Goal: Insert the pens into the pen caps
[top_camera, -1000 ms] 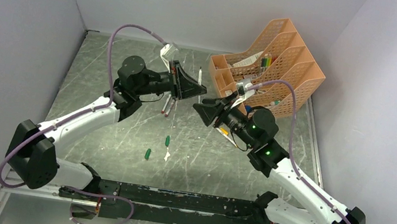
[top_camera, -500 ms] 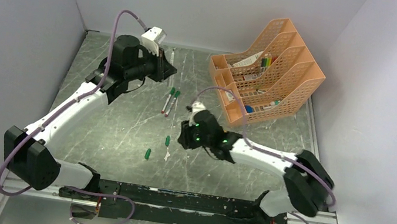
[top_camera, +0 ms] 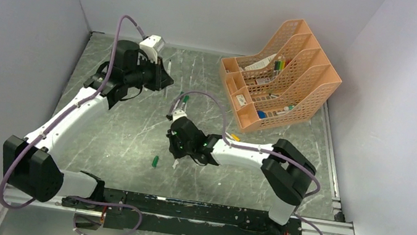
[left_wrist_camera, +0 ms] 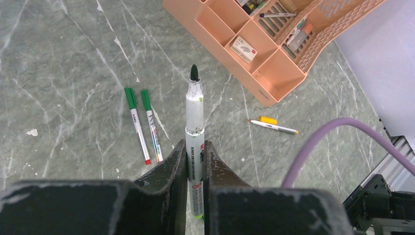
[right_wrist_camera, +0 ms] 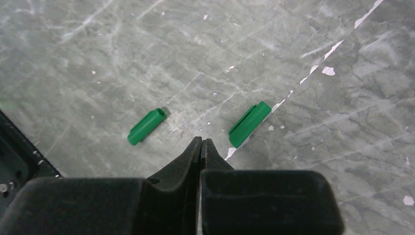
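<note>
Swung further left across the surface [top_camera: 130, 124] with the right arm [top_camera: 251, 151] since half a second ago, bringing the right tool [right_wrist_camera: 201, 143] down low over the loose pen caps. Drew the left tool [left_wrist_camera: 195, 147] slightly back and left meanwhile.

Keeps the right tool pinched tight, fingertips pressed together and nothing between them. Puts the nearer cap [right_wrist_camera: 249, 124] just beside those fingertips, off to their right and a touch ahead in the wrist view, not touching. Leaves the other cap [right_wrist_camera: 145, 126] farther out on the opposite side. Lays both flat on the surface, long axes slanted alike, near-left to far-right across that view, so at an angle to the line along which the fingers close. Probably calls for spreading the fingers, sliding right, and rolling the wrist until they straddle the cap's narrow width.

Clamps the left tool on an uncapped pen [left_wrist_camera: 194, 112], barrel in line with the fingers, green tip poking out beyond them. Holds it toward the far left of the surface, well apart from both caps. Makes the right arm by far the nearer one.

Stretches the right forearm almost level across the middle, wrist tipped down at the surface. Shows one capped pen [left_wrist_camera: 137, 125] and its neighbour [left_wrist_camera: 152, 126] side by side below the left tool.
</note>
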Tool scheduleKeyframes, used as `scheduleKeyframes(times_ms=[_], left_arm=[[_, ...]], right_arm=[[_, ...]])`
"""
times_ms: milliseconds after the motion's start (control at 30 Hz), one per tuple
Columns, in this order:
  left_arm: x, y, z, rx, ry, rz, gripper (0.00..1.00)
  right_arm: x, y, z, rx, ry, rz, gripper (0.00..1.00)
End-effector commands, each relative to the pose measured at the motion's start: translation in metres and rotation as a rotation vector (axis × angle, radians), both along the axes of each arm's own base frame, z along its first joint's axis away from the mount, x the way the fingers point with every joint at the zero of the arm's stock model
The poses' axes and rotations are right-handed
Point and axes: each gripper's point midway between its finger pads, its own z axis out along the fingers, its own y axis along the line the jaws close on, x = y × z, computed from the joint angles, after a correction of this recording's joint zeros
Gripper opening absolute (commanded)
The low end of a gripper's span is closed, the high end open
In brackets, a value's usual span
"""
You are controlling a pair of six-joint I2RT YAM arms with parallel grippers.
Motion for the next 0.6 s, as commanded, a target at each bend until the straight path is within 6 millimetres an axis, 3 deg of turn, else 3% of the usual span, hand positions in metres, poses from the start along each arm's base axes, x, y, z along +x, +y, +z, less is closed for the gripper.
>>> scheduleKeyframes(times_ms=[0,233,567], left_arm=[[-0.007,-0.001,0.01,-0.026,-0.027,-0.042,0.07],[-0.007,-0.001,0.011,-0.046,-0.025,-0.053,0.07],[-0.008,-0.003,0.01,-0.056,-0.019,-0.064,0.07]], right_arm=[[0.003,0.004,-0.012,-0.024,0.018,-0.013,0.0],[0.001,0.008,-0.026,-0.031,0.045,-0.013,0.0],[0.013,-0.014,-0.041,-0.096,0.04,-0.093,0.0]])
